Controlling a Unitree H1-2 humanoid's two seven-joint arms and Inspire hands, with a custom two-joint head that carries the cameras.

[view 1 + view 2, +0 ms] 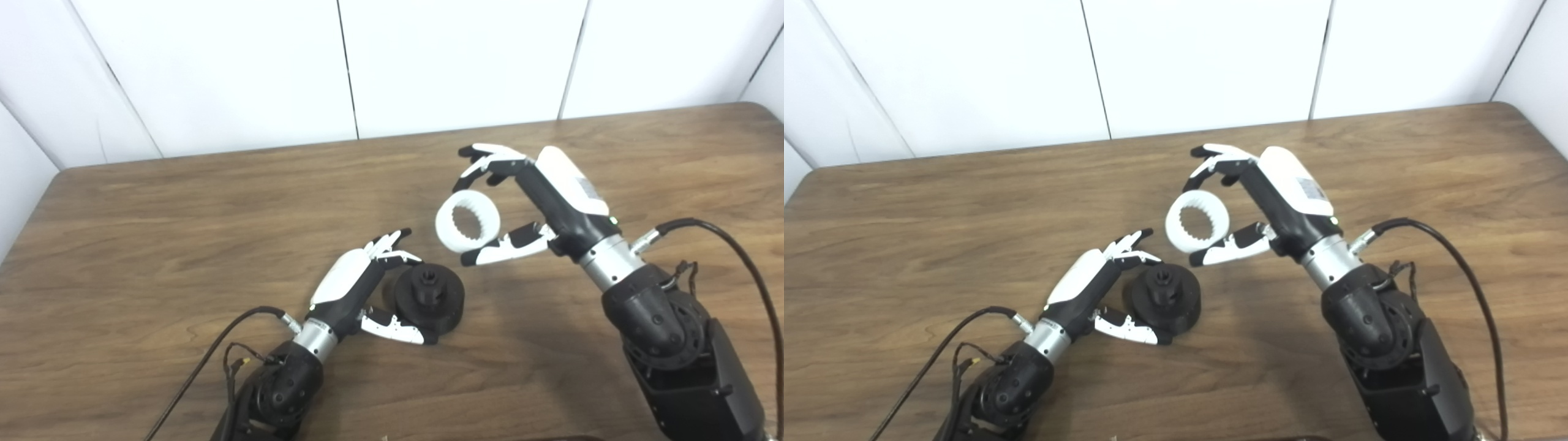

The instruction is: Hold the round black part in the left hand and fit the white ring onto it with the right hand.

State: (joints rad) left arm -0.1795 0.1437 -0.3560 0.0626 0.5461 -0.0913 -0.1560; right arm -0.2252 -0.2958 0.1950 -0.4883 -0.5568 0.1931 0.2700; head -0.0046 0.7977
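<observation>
The round black part [430, 298] rests on the wooden table [153, 233], a raised hub with a hole at its centre facing up. My left hand [367, 288] cups it from the left, fingers over its far rim and thumb along its near side. The white ring [468, 222], toothed on the inside, hangs in the air above and to the right of the black part. It is pinched between the fingers and thumb of my right hand [520, 202], which is shut on it, the ring's opening facing the camera.
Black cables trail from both wrists, one across the table at the lower left [202, 361] and one looping at the right [735, 257]. White wall panels [343, 67] stand behind the table's far edge.
</observation>
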